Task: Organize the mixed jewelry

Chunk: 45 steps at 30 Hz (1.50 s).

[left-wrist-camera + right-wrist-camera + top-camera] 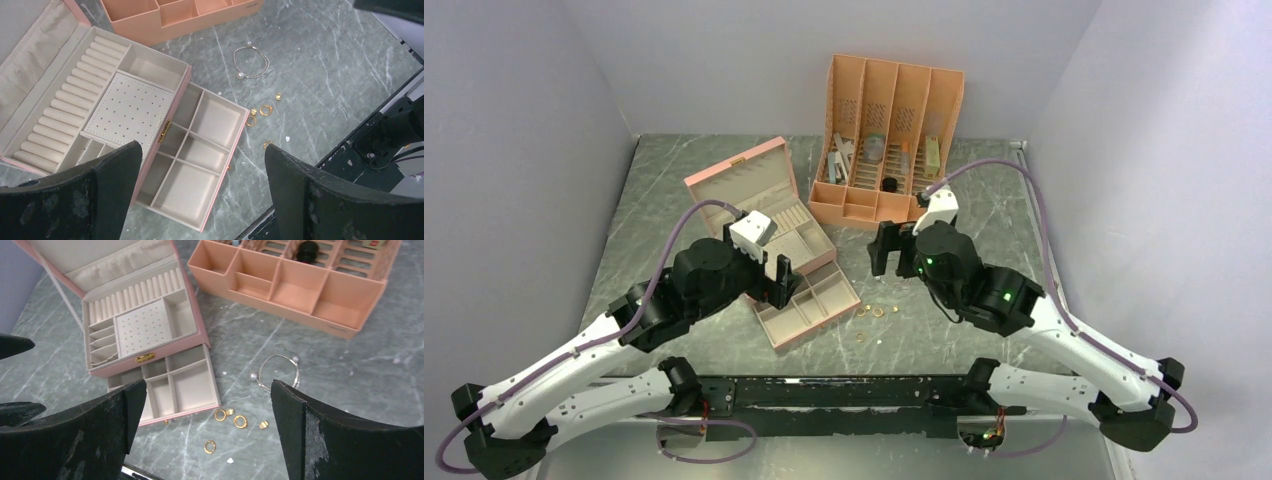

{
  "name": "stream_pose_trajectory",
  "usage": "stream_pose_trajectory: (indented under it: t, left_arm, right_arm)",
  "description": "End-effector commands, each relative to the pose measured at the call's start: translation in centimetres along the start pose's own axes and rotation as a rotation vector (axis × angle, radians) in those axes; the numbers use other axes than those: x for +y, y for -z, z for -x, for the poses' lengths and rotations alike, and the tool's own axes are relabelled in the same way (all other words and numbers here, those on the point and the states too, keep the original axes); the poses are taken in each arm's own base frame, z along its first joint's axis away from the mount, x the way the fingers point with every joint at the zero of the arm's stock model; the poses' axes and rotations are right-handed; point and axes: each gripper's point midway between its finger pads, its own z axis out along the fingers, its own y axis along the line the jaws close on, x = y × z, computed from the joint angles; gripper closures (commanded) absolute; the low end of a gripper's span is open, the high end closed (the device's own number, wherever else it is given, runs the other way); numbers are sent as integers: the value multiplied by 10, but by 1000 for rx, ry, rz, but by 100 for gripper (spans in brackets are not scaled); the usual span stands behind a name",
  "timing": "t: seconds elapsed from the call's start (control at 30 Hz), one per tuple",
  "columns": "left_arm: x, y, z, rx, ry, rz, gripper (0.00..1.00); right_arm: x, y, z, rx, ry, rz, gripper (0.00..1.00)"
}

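Evidently poised to sort, left fingers [90, 195] and right fingers [325, 435] stand apart, empty; the gold jewelry [240, 421] lies loose on the bench [350, 370], lower centre, beside the open drawer [190, 385] awaiting it.

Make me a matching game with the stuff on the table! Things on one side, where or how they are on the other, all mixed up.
Things:
1. pink jewellery box
2. orange slotted plastic organizer
3. thin silver bracelet with pearl beads
4. tiny gold rings

Where or how:
A. scattered on the table beside the drawer
B. at the back of the table
C. lid open, drawer pulled out
D. looped on the table between organizer and rings

Pairs: 1-C, 2-B, 3-D, 4-A
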Motion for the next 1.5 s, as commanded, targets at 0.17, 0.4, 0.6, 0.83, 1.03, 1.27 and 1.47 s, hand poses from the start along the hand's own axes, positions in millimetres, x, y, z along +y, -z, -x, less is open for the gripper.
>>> stream_pose_trajectory:
  t: [0.17, 0.4, 0.6, 0.83, 1.03, 1.27, 1.47]
  left_arm:
    - [-6, 0, 9, -41, -13, -26, 3]
    - [-9, -2, 5, -26, -21, -42, 3]
    - [-9, -2, 5, -30, -18, -47, 3]
    - [-9, -3, -1, -17, -10, -45, 3]
    - [-4, -6, -7, 18, -18, -18, 3]
    - [-1, -5, -7, 16, -29, -1, 3]
    - [1, -5, -8, 20, -33, 6, 3]
  right_arm:
    - [-43, 21, -10, 19, -9, -174, 0]
    - [-63, 18, -41, 90, 18, -267, 0]
    - [-71, 13, -62, 133, 13, -308, 1]
    - [-78, -8, -89, 202, 23, -336, 5]
    - [-88, -32, -101, 222, 3, -317, 18]
    - [-107, -61, -120, 271, -31, -317, 33]
    - [-103, -84, -132, 317, -51, -253, 40]
